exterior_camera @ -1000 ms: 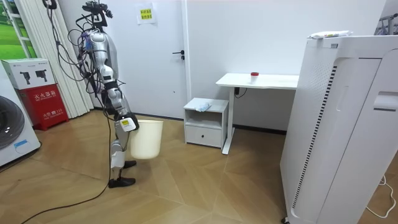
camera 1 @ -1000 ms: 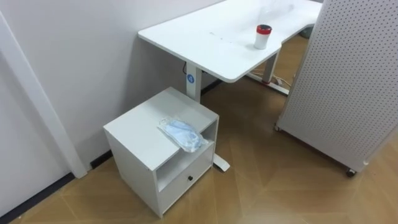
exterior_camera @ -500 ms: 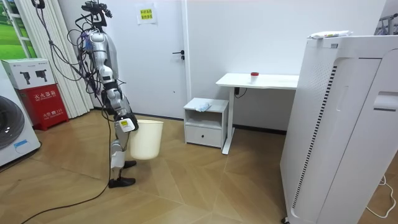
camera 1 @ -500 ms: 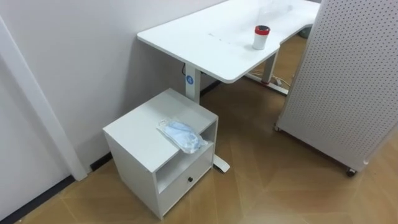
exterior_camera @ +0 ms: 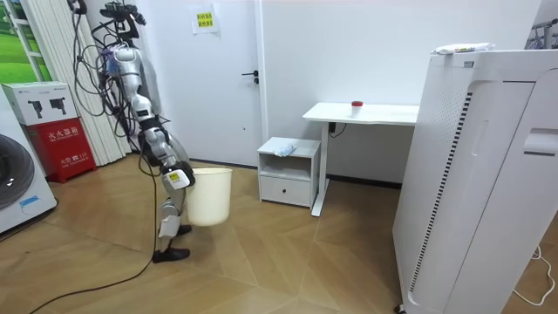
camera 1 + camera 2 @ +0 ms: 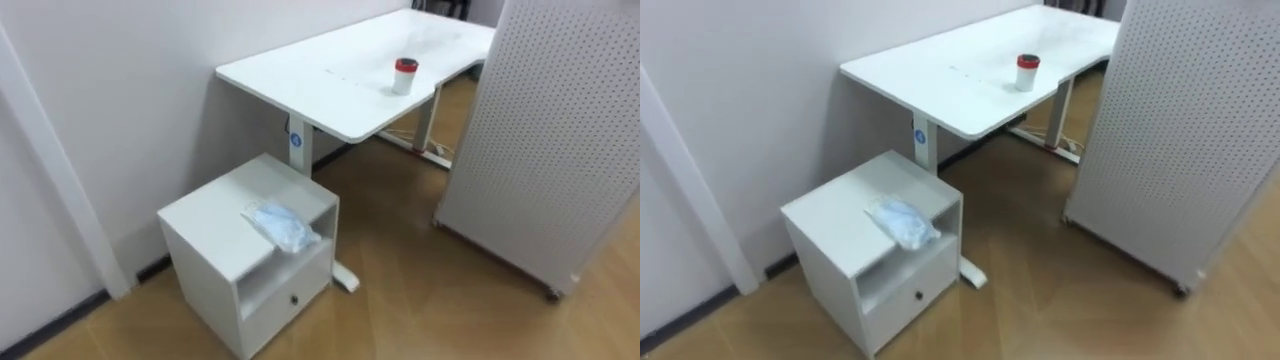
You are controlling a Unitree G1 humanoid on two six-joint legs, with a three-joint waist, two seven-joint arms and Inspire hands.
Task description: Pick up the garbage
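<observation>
Left eye view: find the white cabinet [image 6: 215, 215]. The crumpled pale-blue garbage [image 6: 281, 225] lies on the cabinet's top, at the front edge above the open shelf. A desk [image 6: 330, 80] behind the cabinet carries a red-lidded cup [image 6: 404, 74].

Right eye view: you see the same layout.

Room view: your robot stands to the room view's left of the cabinet. Its right hand [image 5: 177, 177] is at the rim of a cream bin [image 5: 209, 196]. It grasps the rim.

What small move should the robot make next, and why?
Probably a step forward toward the small white cabinet. The crumpled blue face mask lies on its top, and in the room view the robot stands some way short of it, cream bin at its side, so the mask looks out of reach.
</observation>
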